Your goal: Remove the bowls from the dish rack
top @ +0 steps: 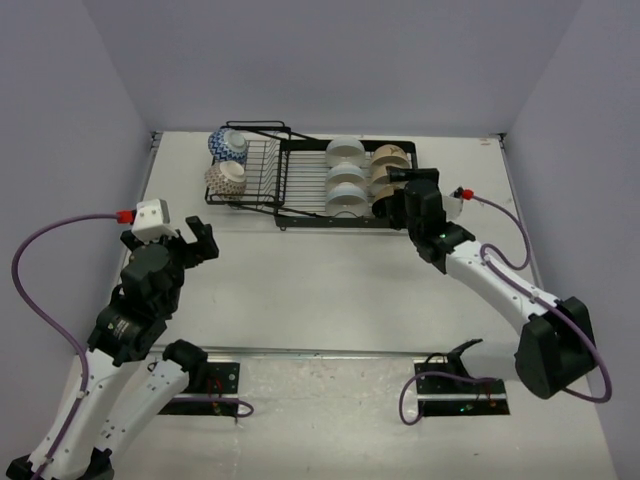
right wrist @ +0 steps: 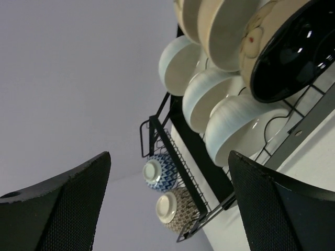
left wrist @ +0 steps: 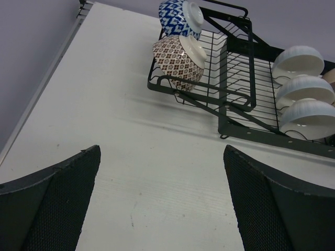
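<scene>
The black wire dish rack (top: 300,190) (left wrist: 236,83) (right wrist: 194,142) stands at the back of the table. Its angled left section holds a blue-and-white bowl (top: 228,143) (left wrist: 178,16) (right wrist: 158,172) and a brown patterned bowl (top: 226,180) (left wrist: 178,60) (right wrist: 175,210). Three white bowls (top: 346,177) (left wrist: 306,89) (right wrist: 201,99) stand on edge in the framed section, with cream bowls (top: 388,157) (right wrist: 230,29) and a bowl with a glossy black inside (right wrist: 293,57) to their right. My right gripper (top: 393,192) (right wrist: 168,157) is open at the rack's right end, close to the cream bowls, holding nothing. My left gripper (top: 168,237) (left wrist: 161,157) hangs open over bare table.
The table (top: 330,280) is white, with grey walls on three sides. A metal strip (top: 330,352) crosses near the arm bases. Purple cables (top: 35,250) loop from both wrists.
</scene>
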`<state>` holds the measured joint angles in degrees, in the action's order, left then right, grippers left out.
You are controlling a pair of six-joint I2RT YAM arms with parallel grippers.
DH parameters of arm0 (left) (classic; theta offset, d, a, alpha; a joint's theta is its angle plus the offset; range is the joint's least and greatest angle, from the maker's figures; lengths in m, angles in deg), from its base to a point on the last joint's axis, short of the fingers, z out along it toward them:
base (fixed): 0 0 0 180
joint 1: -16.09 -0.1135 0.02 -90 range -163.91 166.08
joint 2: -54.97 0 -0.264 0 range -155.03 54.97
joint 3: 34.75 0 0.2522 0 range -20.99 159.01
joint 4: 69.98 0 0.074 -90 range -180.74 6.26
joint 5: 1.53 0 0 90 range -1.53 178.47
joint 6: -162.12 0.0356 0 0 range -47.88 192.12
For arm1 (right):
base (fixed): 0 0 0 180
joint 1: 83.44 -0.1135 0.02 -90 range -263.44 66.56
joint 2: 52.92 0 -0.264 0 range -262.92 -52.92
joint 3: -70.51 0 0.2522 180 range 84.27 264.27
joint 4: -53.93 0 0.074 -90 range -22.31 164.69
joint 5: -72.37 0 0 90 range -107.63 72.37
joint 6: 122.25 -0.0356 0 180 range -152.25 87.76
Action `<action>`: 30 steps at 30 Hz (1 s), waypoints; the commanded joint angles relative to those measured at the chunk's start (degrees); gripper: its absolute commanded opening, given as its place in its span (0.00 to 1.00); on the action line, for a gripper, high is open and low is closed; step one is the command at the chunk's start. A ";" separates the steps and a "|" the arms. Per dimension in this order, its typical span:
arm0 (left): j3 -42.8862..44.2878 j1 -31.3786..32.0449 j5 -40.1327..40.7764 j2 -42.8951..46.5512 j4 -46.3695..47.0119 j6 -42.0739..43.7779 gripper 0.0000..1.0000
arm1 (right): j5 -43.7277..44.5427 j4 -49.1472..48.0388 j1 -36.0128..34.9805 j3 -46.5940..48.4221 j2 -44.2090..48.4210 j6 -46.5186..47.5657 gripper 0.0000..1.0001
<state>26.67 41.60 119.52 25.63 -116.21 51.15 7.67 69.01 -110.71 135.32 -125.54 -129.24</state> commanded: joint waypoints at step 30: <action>-0.20 -0.47 -0.81 0.25 2.06 0.23 1.00 | -4.03 -9.93 10.83 3.45 -20.45 1.28 0.55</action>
<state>26.67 41.58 118.88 25.63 -116.21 51.15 3.45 61.93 -99.91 138.01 -144.49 -126.77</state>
